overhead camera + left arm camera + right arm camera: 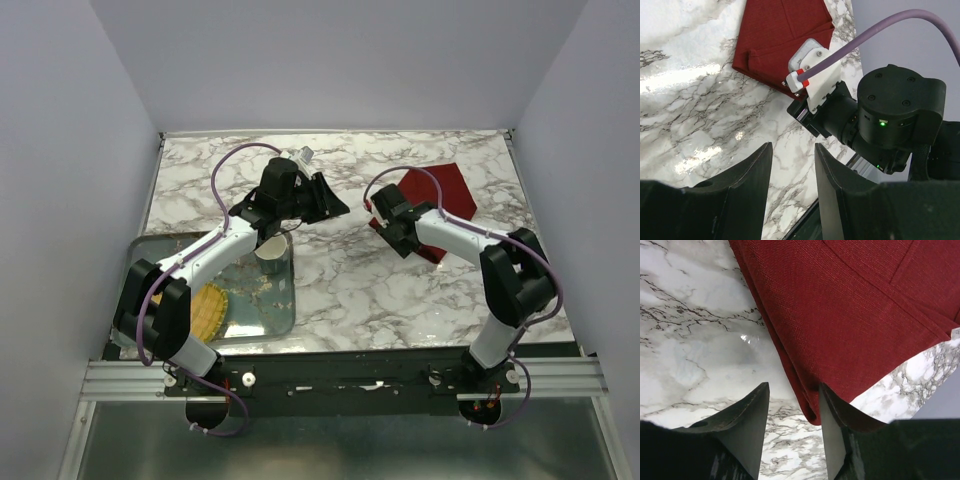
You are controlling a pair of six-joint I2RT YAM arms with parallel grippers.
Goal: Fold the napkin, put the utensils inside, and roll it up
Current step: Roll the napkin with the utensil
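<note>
The folded dark red napkin (855,315) lies flat, one corner by the right end effector (792,440), fingers apart. The left end effector (792,195) is apart too.

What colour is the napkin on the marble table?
The napkin is plain dark red, with no pattern. It shows best in the right wrist view.
</note>
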